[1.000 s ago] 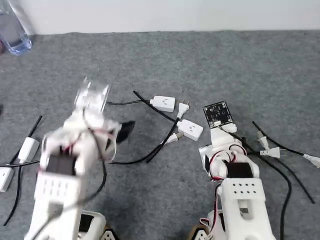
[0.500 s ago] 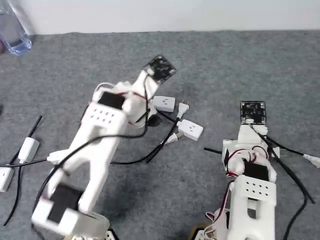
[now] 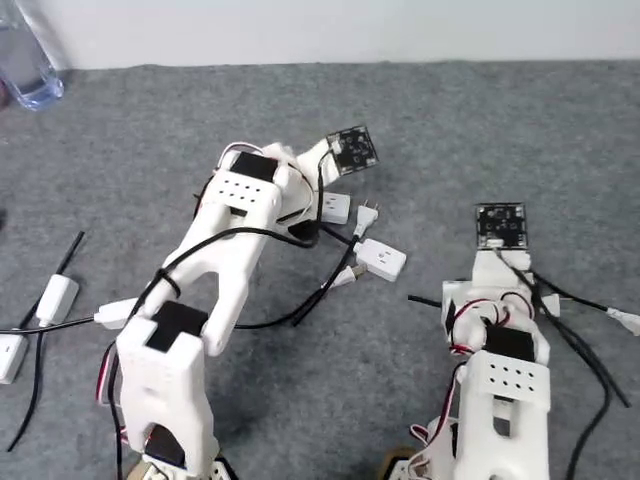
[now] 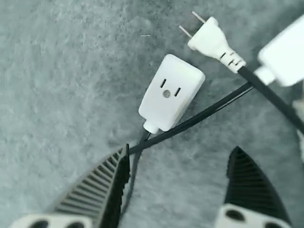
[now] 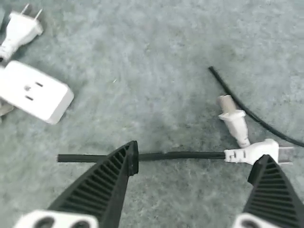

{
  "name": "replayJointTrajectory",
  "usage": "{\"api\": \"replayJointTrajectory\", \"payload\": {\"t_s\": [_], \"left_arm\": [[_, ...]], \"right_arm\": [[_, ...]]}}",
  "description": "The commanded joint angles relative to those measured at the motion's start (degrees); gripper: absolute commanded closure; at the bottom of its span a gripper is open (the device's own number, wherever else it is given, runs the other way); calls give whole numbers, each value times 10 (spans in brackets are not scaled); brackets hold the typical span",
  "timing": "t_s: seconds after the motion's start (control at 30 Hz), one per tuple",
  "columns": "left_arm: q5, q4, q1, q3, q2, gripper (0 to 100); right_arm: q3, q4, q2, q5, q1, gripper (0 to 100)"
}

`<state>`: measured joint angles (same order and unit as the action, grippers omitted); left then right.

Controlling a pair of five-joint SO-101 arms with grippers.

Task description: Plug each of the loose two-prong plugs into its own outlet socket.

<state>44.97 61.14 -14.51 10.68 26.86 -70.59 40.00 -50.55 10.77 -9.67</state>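
On the near right, the right claw hangs spread over a black cord that ends in a white plug. A second plug lies just beside it. Closing here would likely pinch cord rather than plug body, leaving the plug free to swing.

Farther off, mid-table, the left claw is spread too, above a white socket block whose tail is crossed by a black cable. A loose plug lies just right of it, near another socket block. Snagging that cable could drag the tangle and shift both sockets.
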Motion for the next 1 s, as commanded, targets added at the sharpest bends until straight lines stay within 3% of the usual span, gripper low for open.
{"api": "replayJointTrajectory", "payload": {"t_s": [0.0, 0.43, 0.6, 0.8, 0.97], "left_arm": [[22, -29, 2, 26, 9, 688], [21, -28, -11, 26, 17, 688], [-64, -52, -46, 28, 9, 688], [-84, 127, -55, 27, -96, 688], [-76, 178, 37, 26, -242, 688]], "right_arm": [[4, -9, 1, 14, 17, 638], [3, -7, 1, 15, 40, 638], [-6, -10, 1, 40, 49, 638], [-7, -7, 1, 41, 52, 638], [-11, -8, 1, 43, 67, 638]]}}
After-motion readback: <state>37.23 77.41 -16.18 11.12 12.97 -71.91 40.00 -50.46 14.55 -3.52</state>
